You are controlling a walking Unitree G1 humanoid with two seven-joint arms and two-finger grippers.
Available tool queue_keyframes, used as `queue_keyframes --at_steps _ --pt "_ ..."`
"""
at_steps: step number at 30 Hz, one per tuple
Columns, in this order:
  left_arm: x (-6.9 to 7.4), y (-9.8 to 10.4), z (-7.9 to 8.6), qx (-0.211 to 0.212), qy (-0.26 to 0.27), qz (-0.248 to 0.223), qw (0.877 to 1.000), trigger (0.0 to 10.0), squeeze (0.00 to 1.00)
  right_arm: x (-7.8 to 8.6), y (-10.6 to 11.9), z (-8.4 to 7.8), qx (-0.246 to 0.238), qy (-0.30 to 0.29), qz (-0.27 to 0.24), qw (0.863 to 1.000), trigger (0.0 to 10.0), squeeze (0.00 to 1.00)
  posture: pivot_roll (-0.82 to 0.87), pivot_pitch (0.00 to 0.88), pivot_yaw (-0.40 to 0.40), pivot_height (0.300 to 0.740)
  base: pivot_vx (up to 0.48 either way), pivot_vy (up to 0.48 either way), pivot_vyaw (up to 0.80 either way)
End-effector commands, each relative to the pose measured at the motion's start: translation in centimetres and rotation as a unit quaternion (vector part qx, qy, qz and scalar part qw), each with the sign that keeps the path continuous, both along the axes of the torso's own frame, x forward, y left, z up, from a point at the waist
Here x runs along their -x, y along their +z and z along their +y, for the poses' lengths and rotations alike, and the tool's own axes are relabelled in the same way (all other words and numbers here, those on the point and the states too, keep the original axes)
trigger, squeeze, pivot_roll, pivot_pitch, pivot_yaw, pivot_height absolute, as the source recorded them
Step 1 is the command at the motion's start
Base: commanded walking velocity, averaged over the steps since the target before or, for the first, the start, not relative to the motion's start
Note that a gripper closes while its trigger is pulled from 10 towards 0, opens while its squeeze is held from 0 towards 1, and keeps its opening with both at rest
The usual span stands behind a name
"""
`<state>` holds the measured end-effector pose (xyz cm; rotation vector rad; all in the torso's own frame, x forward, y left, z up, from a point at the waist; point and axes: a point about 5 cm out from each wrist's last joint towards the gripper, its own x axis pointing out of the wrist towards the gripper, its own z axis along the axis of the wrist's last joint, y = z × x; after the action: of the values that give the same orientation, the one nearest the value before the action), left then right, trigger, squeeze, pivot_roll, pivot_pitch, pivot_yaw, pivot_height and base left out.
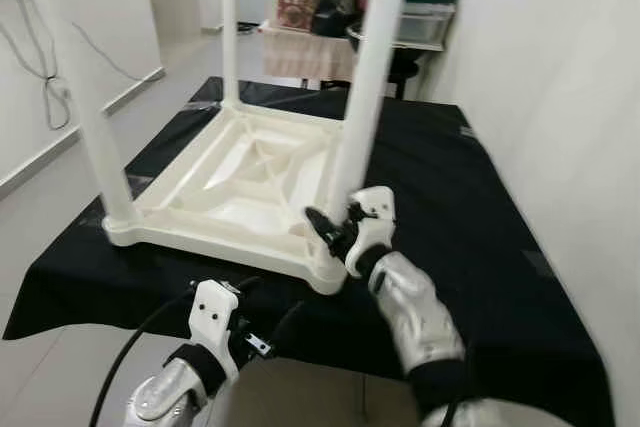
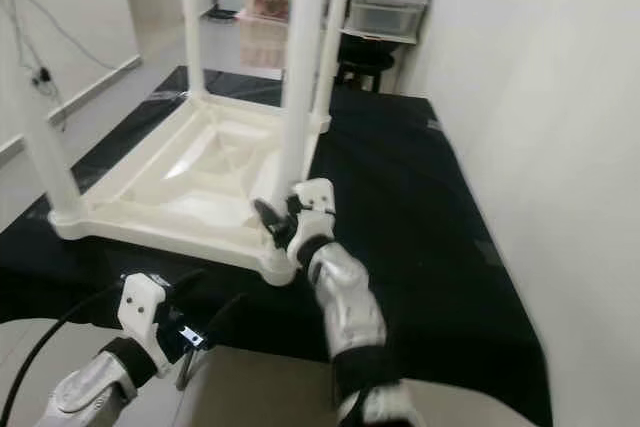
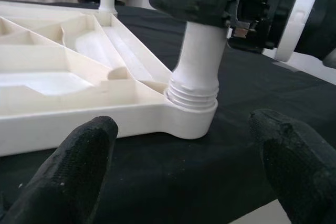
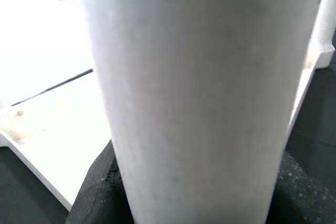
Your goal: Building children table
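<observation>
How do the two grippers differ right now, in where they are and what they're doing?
The right gripper is up on the black-draped work surface, closed around the near right table leg just above its threaded base; the left gripper hangs off the near edge, below the upturned tabletop, touching nothing. The right one's fingers clamp the leg; the left one's fingers stand wide apart. Both point toward that same corner.

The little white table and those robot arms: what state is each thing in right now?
Tabletop: upside down on the black cloth.
Near leg: upright in its corner socket, threads still showing at the base.
Right end effector: closed around the near leg, low down.
Left end effector: open, holding nothing, at the cloth's near edge.
Other legs: standing upright in their corners.
</observation>
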<state>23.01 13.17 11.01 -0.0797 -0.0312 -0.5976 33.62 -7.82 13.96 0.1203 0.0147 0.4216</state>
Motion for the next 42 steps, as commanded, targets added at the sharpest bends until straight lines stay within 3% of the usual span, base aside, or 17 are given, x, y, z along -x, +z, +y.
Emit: queue_keyframes --at_steps 1,9,10,13,14,18,22,23,24,25,26,28,34,35,36,42 --pt "0.0 0.0 0.0 0.001 -0.007 0.004 1.000 10.0 0.00 1.4 -1.7 1.3 0.027 0.013 0.027 0.999 0.0 0.00 0.06 0.000 -0.104 0.740 0.000 0.000 0.00" --pt "-0.3 0.0 0.0 0.001 -0.002 0.003 1.000 10.0 0.00 0.8 -1.5 1.1 0.041 0.020 0.026 0.999 0.0 0.00 0.06 0.000 -0.112 0.740 0.000 0.000 0.00" --pt "-0.4 0.0 0.0 0.002 0.001 0.003 1.000 10.0 0.00 0.7 -1.6 1.0 0.040 0.014 0.034 0.999 10.0 0.00 0.07 0.000 -0.113 0.740 0.000 0.000 0.00" --pt "-0.4 0.0 0.0 0.002 0.002 0.003 1.000 10.0 0.00 0.6 -1.6 0.9 0.038 0.006 0.042 0.998 10.0 0.00 0.07 0.000 -0.113 0.740 0.000 0.000 0.00" --pt "-0.4 0.0 -0.1 0.002 0.000 0.004 1.000 10.0 0.00 0.4 -1.3 0.9 0.034 0.019 0.035 0.999 10.0 1.00 0.07 0.000 -0.108 0.740 0.000 0.000 0.00" --pt "-0.4 -0.1 -0.1 0.002 -0.004 0.006 1.000 10.0 0.00 -1.0 0.7 0.9 0.008 0.081 0.003 0.997 10.0 1.00 0.07 0.000 -0.108 0.740 0.000 0.000 0.00" --pt "-0.4 -0.1 -0.2 0.003 -0.005 0.007 1.000 10.0 0.00 -1.1 1.2 1.0 0.003 0.107 0.000 0.994 10.0 1.00 0.07 0.000 -0.110 0.740 0.000 0.000 0.00" --pt "-0.5 -0.1 -0.2 0.003 -0.005 0.007 1.000 10.0 0.00 -1.0 1.8 1.4 0.022 0.182 -0.019 0.983 10.0 0.00 0.07 0.000 -0.115 0.740 0.000 0.000 0.00" --pt "-0.5 -0.1 -0.2 0.003 -0.005 0.007 1.000 10.0 0.00 -1.0 1.8 1.4 0.022 0.182 -0.019 0.983 10.0 0.00 0.07 0.000 -0.115 0.740 0.000 0.000 0.00" --pt "-0.4 -0.2 -0.2 0.004 -0.006 0.008 1.000 10.0 0.00 -0.9 2.2 1.7 0.038 0.251 -0.029 0.967 10.0 0.00 0.08 0.000 -0.116 0.740 0.000 0.000 0.00" --pt "-0.4 -0.2 -0.2 0.004 -0.006 0.008 1.000 10.0 0.00 -0.9 2.2 1.7 0.038 0.251 -0.029 0.967 10.0 0.00 0.08 0.000 -0.116 0.740 0.000 0.000 0.00" --pt "-0.4 -0.2 -0.3 0.002 -0.007 0.008 1.000 10.0 0.00 -1.2 2.9 1.6 0.067 0.335 -0.041 0.939 10.0 0.00 0.09 0.000 -0.117 0.740 0.000 0.000 0.00" --pt "-0.3 -0.2 -0.3 0.001 -0.007 0.009 1.000 10.0 0.00 -1.6 3.2 1.4 0.066 0.347 -0.041 0.935 10.0 0.00 0.09 0.000 -0.117 0.740 0.000 0.000 0.00" --pt "-0.1 -0.2 -0.3 -0.001 -0.008 0.008 1.000 10.0 0.00 -2.2 3.8 1.1 0.060 0.351 -0.039 0.934 6.5 0.00 0.10 0.000 -0.116 0.740 0.000 0.000 0.00" --pt "0.1 -0.1 -0.2 -0.005 -0.006 0.005 1.000 10.0 0.00 -2.6 4.2 0.8 0.053 0.349 -0.037 0.935 0.0 0.00 0.09 0.000 -0.113 0.740 0.000 0.000 0.00" --pt "-0.2 0.7 0.7 -0.006 0.008 -0.009 1.000 10.0 0.00 -2.6 4.5 0.2 0.037 0.351 -0.046 0.935 0.0 0.00 0.07 0.000 -0.082 0.740 0.000 0.000 0.00"
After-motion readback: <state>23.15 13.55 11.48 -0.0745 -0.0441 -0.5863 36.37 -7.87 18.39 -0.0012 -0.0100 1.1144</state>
